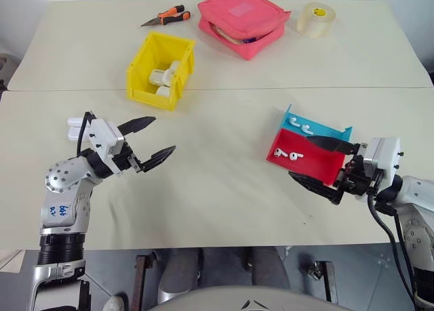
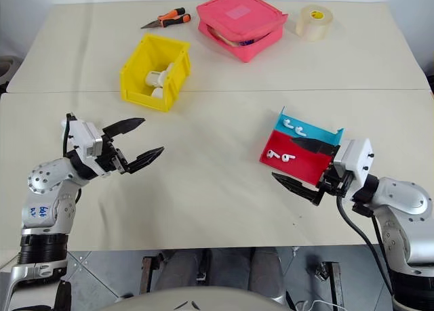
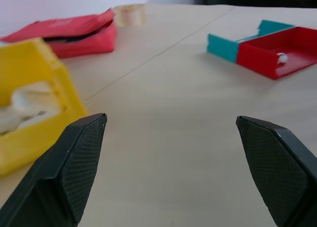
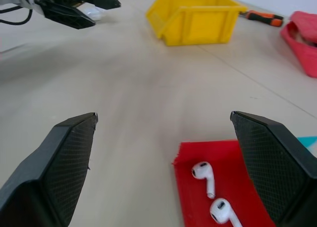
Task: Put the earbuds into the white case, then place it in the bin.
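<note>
White earbuds (image 1: 283, 153) sit in the red-and-blue tray (image 1: 319, 163) on the right side of the table (image 1: 217, 202) — four by my count: two on the red half, two on the blue half (image 1: 299, 125). None is in a case yet, as far as I can see.

White case: the yellow bin (image 1: 141, 66) already holds white glossy things (image 1: 163, 77), at least two, case-like and lying open — can't say for sure that they are cases or which one is the target. One more white object (image 1: 74, 129) lies just behind the left gripper (image 1: 150, 140); can't identify it.

Progress, as I judge it: step one not begun. Earbuds need picking from the tray, seating in a case, lid shut, then case into the bin.

Grippers: left one spread wide, empty, hovering over bare table between bin and robot. Right gripper (image 1: 324, 163) also spread wide, empty, jaws flanking the tray's near corner, earbuds right in front of it in the right wrist view — well placed for a first pick.

Other counts: one bin, one tray, one pink pouch (image 1: 243, 19), one pair of pliers (image 1: 166, 16), one tape roll (image 1: 316, 18), all but the tray at the far side.
</note>
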Tool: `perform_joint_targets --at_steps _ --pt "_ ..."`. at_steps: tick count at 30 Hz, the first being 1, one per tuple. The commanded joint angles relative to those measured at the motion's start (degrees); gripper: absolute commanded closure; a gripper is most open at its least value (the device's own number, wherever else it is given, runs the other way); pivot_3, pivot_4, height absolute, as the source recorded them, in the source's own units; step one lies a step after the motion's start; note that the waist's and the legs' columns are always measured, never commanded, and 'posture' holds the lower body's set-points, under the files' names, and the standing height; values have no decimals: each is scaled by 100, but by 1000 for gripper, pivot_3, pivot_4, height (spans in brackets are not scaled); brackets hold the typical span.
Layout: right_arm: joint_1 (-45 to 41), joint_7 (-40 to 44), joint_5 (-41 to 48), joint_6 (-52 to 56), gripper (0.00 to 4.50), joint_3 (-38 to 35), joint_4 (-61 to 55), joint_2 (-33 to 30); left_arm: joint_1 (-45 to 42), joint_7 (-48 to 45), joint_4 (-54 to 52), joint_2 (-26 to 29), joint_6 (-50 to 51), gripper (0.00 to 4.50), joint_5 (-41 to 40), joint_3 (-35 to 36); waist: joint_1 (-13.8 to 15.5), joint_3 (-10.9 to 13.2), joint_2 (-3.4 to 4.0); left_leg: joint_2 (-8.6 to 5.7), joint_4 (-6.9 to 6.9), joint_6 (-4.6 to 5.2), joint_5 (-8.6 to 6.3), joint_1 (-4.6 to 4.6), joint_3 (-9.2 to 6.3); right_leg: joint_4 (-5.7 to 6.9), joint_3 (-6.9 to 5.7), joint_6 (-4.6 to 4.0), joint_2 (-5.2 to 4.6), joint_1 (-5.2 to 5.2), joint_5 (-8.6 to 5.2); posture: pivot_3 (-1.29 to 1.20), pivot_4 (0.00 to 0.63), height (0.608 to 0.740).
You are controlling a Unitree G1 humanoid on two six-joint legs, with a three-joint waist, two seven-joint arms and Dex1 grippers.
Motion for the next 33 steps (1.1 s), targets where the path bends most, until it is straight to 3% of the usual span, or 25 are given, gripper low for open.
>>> perform_joint_targets --at_steps 1,3,6,9,12,16,21,27,33 --pt "-359 115 87 -136 0 286 14 177 554 864 -617 -44 459 41 -2 607 2 0 0 1 0 0 0 0 -2 -1 0 0 0 -1 0 0 150 740" --pt "-602 152 100 -144 0 511 18 297 937 1358 -875 -53 807 41 79 885 -51 0 -1 4 0 -1 0 1 -7 -2 1 0 0 -1 0 0 150 740" --pt "-919 141 3 -385 0 911 -49 693 1629 2503 -1550 -529 1139 41 2 1808 -64 0 -2 7 -5 -2 -1 4 -22 -1 8 0 1 -6 0 0 150 740" --pt "-1074 43 -42 -598 0 1139 -113 1086 2291 3010 -2091 -804 1669 41 -201 2369 -92 -3 -10 9 -5 -9 -5 4 -35 -1 11 -1 2 -7 -1 0 150 740" --pt "-1070 71 -207 -770 0 1314 -133 1178 2759 3392 -2521 -1077 2130 41 -415 2649 -38 -4 -11 5 -4 -6 -7 3 -36 -4 14 -1 -1 -7 -1 0 150 740" --pt "-989 99 -223 -820 0 1384 -148 1125 2734 3797 -2749 -1087 2691 41 -652 2822 56 -9 -21 4 0 -5 -8 2 -39 -1 13 -4 -1 -7 -1 0 150 740" --pt "-860 181 -3 -445 0 1328 -224 864 2051 3939 -2622 -365 3638 41 -1004 2861 37 -10 -21 6 -1 -7 -8 6 -37 9 15 -12 3 -10 -4 0 150 740" --pt "-786 217 276 103 0 1307 -377 531 917 3853 -2005 1019 5265 41 -1147 2485 5 -11 -22 3 -5 -8 -8 8 -35 17 19 -18 5 -16 -6 0 150 740" --pt "-791 96 383 374 0 1211 -568 409 -830 3240 -252 2392 6234 41 -898 1260 -36 -9 -24 6 -13 -12 -10 6 -21 25 16 -29 13 -26 -12 0 150 740"
